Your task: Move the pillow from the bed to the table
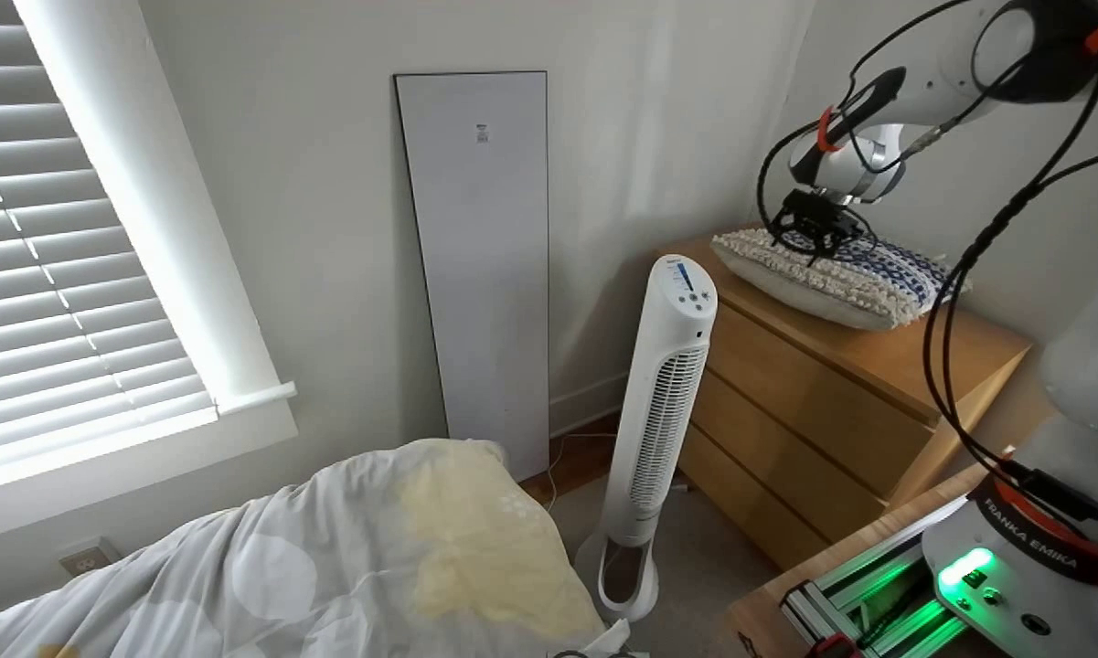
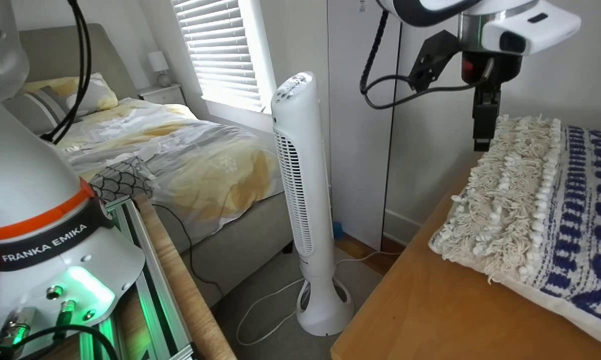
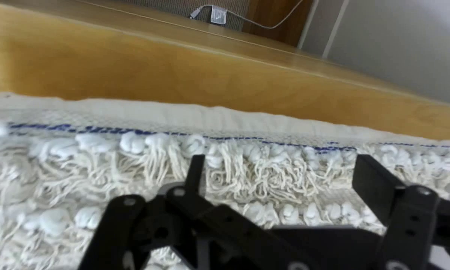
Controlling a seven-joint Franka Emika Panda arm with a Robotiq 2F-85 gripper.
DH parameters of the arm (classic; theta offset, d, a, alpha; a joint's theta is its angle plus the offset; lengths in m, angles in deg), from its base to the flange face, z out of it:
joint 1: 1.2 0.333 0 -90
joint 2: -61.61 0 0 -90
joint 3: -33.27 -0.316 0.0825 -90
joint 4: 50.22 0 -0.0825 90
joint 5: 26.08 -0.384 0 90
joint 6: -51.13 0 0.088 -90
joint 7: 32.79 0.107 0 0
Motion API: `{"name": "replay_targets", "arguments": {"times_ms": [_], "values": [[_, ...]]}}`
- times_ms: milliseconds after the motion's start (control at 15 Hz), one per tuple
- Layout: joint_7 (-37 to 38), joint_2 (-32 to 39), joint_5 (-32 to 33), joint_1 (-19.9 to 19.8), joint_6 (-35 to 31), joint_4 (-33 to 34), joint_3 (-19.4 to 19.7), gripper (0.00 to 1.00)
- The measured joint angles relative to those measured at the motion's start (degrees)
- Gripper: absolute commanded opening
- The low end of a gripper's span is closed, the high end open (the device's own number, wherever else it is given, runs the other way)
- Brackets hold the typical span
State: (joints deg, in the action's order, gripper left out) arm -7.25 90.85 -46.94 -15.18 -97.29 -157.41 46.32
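The pillow (image 1: 852,281) lies on top of the wooden chest of drawers (image 1: 786,402), over on the right, its cream fringe and navy-and-white weave facing up. Over the fringe hangs the gripper (image 3: 279,165), its two fingers spread wide with nothing held between them; whether the tips brush the tufts, I can't tell. Off to the left is the bed (image 2: 252,237) with its rumpled bedding (image 1: 329,567), and a white tower fan (image 1: 663,411) stands between it and the chest.
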Motion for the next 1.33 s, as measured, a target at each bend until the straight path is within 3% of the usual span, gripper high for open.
{"name": "replay_targets", "arguments": {"times_ms": [800,1067,1333], "values": [[-39.39,-39.36,0.09,-0.47,5.00,-31.40,-0.70,1.00],[-51.68,-51.33,3.33,-0.46,15.67,-38.54,3.88,1.00],[-61.59,-58.07,6.73,-0.63,25.53,-40.03,10.18,1.00]]}}
